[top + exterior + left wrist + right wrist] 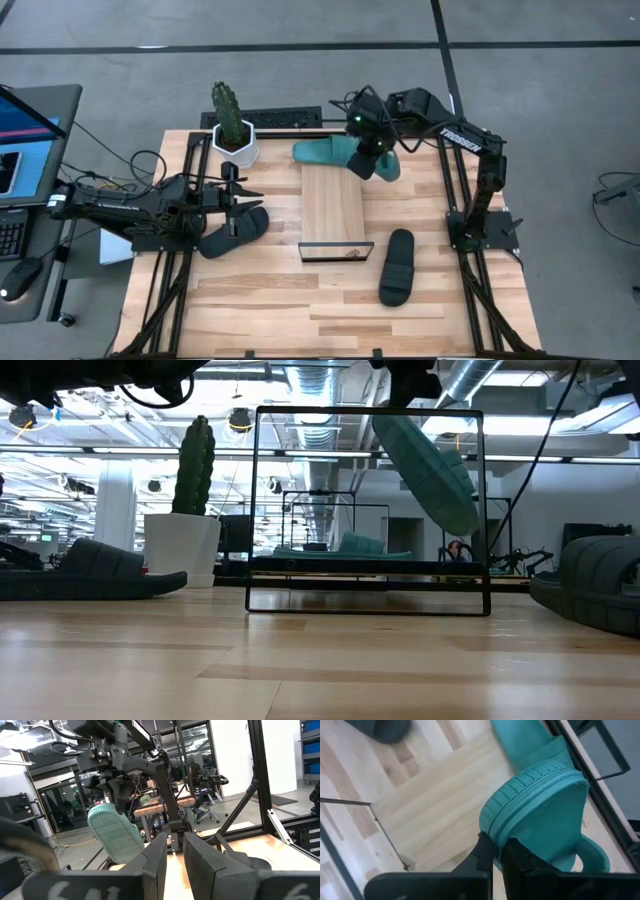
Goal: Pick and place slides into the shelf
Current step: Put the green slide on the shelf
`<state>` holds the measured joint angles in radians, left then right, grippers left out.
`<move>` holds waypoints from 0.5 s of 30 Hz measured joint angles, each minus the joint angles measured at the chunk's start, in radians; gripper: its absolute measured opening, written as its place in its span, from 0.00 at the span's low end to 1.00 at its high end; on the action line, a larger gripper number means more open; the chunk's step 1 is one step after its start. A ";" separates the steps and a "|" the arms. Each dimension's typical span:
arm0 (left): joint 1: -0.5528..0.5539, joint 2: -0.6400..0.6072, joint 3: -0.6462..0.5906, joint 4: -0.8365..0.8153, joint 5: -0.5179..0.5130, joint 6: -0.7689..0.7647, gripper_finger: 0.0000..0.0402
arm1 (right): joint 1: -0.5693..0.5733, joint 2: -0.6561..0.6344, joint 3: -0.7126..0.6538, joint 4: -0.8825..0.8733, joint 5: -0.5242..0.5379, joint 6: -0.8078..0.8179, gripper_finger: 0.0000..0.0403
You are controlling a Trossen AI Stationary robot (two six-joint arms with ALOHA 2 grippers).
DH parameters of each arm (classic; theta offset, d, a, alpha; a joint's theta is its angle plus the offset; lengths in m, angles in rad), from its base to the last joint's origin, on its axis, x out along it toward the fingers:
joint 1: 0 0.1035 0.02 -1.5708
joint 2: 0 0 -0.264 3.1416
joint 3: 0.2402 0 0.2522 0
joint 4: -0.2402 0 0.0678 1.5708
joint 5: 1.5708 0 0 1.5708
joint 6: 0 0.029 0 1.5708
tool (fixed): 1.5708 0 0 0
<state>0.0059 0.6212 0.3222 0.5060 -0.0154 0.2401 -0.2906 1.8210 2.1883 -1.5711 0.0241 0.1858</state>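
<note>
Wooden tabletop (300,300), right claw (372,152) pinching teal slide (545,815) above shelf (332,205)

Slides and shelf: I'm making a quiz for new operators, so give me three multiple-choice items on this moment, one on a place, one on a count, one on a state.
1. Where does the free black slide lie?
A. on the shelf
B. on the table right of the shelf
C. inside the cactus pot

2. How many teal slides show?
A. two
B. one
C. four

3. What is the right claw doing?
A. hanging open
B. resting on the table
C. shut on a lifted teal slide

Answers: 1 B, the high view shows it on the table beside the shelf. 2 A, one is held, the other teal slide lies at the shelf's far end. 3 C, its fingers pinch the sole's edge, and the low view shows it off the table.
</note>
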 joint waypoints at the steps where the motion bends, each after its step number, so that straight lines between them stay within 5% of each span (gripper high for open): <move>1: 0.000 0.000 0.000 0.000 0.000 0.000 0.14 | 0.004 0.000 0.000 0.000 -0.001 0.006 0.01; 15: 0.000 -0.086 0.000 -0.055 0.006 -0.014 0.14 | 0.050 0.119 0.011 -0.001 -0.004 0.001 0.01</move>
<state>0.0059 0.5354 0.3225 0.4508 -0.0093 0.2259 -0.2407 1.9398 2.1997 -1.5717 0.0198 0.1865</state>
